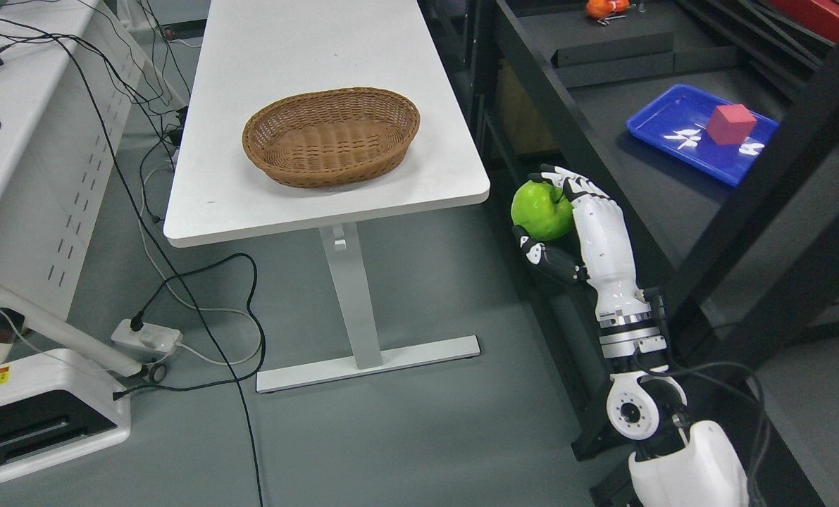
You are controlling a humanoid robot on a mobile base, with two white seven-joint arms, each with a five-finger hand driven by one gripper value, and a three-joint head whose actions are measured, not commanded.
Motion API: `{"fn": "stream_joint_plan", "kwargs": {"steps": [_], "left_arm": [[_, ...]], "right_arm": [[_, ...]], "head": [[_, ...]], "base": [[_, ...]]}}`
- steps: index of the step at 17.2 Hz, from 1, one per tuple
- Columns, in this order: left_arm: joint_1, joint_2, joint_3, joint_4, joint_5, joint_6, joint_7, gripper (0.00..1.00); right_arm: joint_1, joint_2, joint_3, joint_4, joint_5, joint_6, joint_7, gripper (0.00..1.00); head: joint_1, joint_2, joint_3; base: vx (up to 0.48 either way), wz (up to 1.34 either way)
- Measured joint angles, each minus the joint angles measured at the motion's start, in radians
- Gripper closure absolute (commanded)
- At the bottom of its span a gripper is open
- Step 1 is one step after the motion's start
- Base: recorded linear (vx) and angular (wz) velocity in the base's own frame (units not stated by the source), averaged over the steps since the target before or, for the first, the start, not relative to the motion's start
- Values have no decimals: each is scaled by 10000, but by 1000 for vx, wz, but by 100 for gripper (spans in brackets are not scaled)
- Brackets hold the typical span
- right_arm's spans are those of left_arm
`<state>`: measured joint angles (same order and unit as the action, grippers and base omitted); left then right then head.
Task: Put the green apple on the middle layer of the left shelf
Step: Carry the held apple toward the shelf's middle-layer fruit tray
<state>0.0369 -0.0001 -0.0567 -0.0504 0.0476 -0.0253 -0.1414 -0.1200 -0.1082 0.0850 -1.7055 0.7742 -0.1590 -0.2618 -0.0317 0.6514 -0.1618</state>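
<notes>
One robot hand (558, 218), the right one, is visible at the right of the frame, its white arm rising from the lower right corner. Its fingers (580, 187) are curled over the top of the green apple (542, 209) and the thumb presses from below, so the fruit is held firmly. The apple hangs in the air, just beside the right corner of the white counter (306, 84) and close to the front edge of the dark shelf (644, 190), not yet on it.

On the counter, at the centre of the frame, stands a brown wicker basket (331, 137) with nothing in it. On the shelf board at the upper right lies a blue tray (662, 116) that carries a red cube (730, 124). Further back at the top edge, a small orange object (606, 7) is partly cut off.

The floor (426, 422) is grey. Black cables (201, 310) run across it at the left to a white power strip (148, 338), near a white machine base (46, 415) in the lower left corner.
</notes>
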Motion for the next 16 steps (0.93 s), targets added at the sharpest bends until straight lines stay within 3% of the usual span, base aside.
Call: {"fn": "stream_joint_plan", "kwargs": {"steps": [8, 16], "left_arm": [[2, 0, 0, 2, 0, 0, 0, 0], [-2, 2, 0, 4, 0, 0, 0, 0]], "right_arm": [[117, 2, 166, -19, 3, -191, 94, 99], [318, -4, 236, -26, 4, -203, 110, 99]], "head": [[0, 0, 0], [0, 0, 0]], "base": [[-366, -264], [-192, -888]]}}
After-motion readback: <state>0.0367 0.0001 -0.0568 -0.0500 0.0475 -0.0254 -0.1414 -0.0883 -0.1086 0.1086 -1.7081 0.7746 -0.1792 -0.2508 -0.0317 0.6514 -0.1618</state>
